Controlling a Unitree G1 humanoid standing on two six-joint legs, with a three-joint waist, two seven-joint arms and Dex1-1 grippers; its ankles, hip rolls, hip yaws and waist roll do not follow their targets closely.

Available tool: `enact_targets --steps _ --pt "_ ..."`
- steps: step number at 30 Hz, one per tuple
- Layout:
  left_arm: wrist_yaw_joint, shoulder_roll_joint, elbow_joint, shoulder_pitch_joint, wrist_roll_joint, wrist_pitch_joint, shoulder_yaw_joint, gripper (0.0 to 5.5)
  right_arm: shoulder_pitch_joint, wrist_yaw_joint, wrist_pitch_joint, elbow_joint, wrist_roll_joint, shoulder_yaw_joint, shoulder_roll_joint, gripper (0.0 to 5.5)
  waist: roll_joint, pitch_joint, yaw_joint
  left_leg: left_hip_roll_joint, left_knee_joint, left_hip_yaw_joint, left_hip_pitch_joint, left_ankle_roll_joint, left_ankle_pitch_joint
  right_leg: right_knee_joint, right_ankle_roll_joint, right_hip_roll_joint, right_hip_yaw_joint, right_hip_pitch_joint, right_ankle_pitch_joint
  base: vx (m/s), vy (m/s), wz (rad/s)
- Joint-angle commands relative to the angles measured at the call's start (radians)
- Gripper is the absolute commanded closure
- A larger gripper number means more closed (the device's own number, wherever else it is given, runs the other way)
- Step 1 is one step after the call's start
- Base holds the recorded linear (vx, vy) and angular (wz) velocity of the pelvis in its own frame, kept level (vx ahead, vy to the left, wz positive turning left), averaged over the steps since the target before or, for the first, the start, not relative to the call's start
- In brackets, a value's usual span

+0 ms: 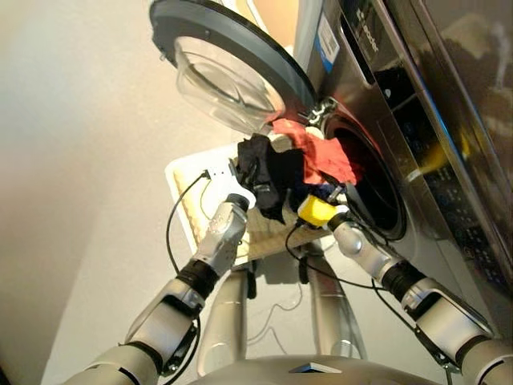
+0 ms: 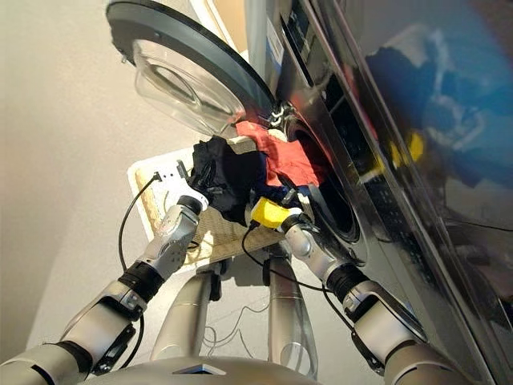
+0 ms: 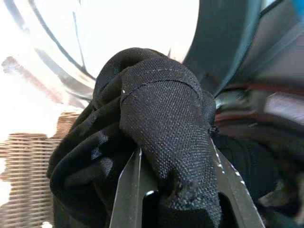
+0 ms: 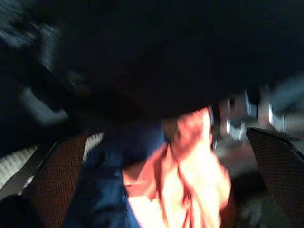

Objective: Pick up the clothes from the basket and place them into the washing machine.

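Left fingers point(image 3: 142, 190) clamped on the black garment point(image 1: 260, 172), held bunched above the basket point(image 1: 188, 180). Coral-red garment point(image 1: 321, 152) draped over the porthole lip of the washing machine point(image 1: 385, 120), partly inside; door point(image 1: 228, 60) swung open above. Navy garment point(image 4: 107, 190) just beside the red one, between my right fingers point(image 4: 280, 161), which stand apart. Basket's visible wicker floor point(image 3: 28, 161) bare.

black garment point(image 3: 161, 142) matt woven cloth | basket point(image 1: 188, 204) wicker | washing machine point(image 1: 377, 112) glossy
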Motion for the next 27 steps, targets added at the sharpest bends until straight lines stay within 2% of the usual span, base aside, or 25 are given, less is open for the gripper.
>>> enact_targets --steps 1,5,13,14,15,16,27 --pt "-0.066 -0.010 -0.165 0.018 -0.084 -0.018 -0.034 5.50 -0.060 -0.033 -0.004 0.007 -0.015 0.019 0.020 0.00 0.037 -0.014 0.011 -0.051 0.010 0.018 -0.026 0.015 0.030 -0.153 0.067 0.006 -0.036 0.137 0.057 0.000 0.000 0.000" --pt "-0.097 0.019 -0.249 0.054 -0.135 0.018 -0.099 5.50 -0.114 -0.065 0.007 0.003 -0.073 0.045 0.029 0.00 0.047 -0.017 0.027 -0.056 0.010 0.010 -0.008 0.020 0.031 -0.154 0.067 0.005 -0.047 0.160 0.053 -0.001 -0.001 0.052" --pt "-0.122 0.077 -0.353 0.090 -0.218 0.061 -0.197 5.50 -0.208 -0.154 0.042 0.026 -0.141 0.029 0.066 0.00 0.057 -0.029 0.047 -0.055 0.032 0.004 -0.029 0.029 0.024 -0.125 0.063 0.006 -0.045 0.135 0.041 0.000 0.000 0.000" --pt "-0.126 0.081 -0.354 0.091 -0.226 0.066 -0.210 5.50 -0.218 -0.161 0.044 0.029 -0.143 0.029 0.073 0.58 0.058 -0.031 0.049 -0.056 0.035 0.004 -0.033 0.030 0.024 -0.121 0.063 0.006 -0.045 0.130 0.040 0.000 0.000 0.000" --pt "-0.125 0.085 -0.357 0.091 -0.228 0.071 -0.217 5.50 -0.220 -0.167 0.048 0.031 -0.144 0.026 0.076 3.19 0.059 -0.033 0.050 -0.055 0.038 0.004 -0.036 0.030 0.023 -0.118 0.062 0.007 -0.045 0.128 0.037 0.000 0.000 0.000" --pt "-0.124 0.087 -0.360 0.091 -0.227 0.072 -0.223 5.50 -0.220 -0.178 0.047 0.028 -0.141 0.020 0.080 5.50 0.060 -0.035 0.050 -0.056 0.040 0.003 -0.040 0.031 0.023 -0.115 0.062 0.007 -0.044 0.124 0.036 0.000 0.000 0.000" --pt "-0.109 0.093 -0.351 0.094 -0.221 0.068 -0.238 5.50 -0.184 -0.211 0.025 -0.015 -0.076 -0.019 0.110 5.50 0.060 -0.048 0.050 -0.053 0.054 0.002 -0.063 0.035 0.018 -0.099 0.060 0.005 -0.038 0.097 0.032 0.000 0.000 0.000"
